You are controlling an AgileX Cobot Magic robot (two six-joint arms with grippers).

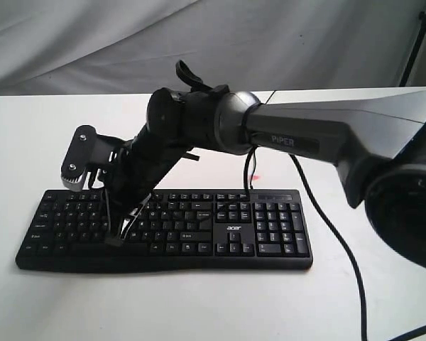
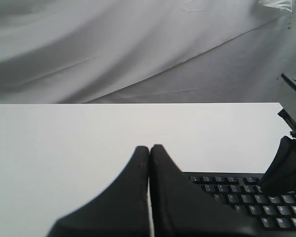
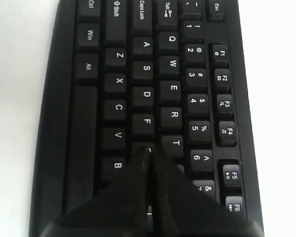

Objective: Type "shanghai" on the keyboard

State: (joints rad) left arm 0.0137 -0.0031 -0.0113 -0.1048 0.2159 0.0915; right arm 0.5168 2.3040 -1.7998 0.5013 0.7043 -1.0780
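The black keyboard [image 1: 264, 226] lies flat on the white table, with its number pad toward the right. My right arm reaches across to the keyboard's left half. There my right gripper [image 1: 116, 239] is shut with nothing in it. In the right wrist view the closed tips [image 3: 149, 149] rest at the G key, just past the F key [image 3: 147, 121]. My left gripper [image 2: 149, 148] is shut and empty. It is held level, well above the table, to the near left of the keyboard. The exterior view does not show it.
A thin black cable [image 1: 339, 240] runs across the table [image 1: 199, 305] to the right of the keyboard. Grey cloth [image 1: 128, 42] hangs behind the table's far edge. The right arm's dark body [image 2: 286, 163] shows at the edge of the left wrist view.
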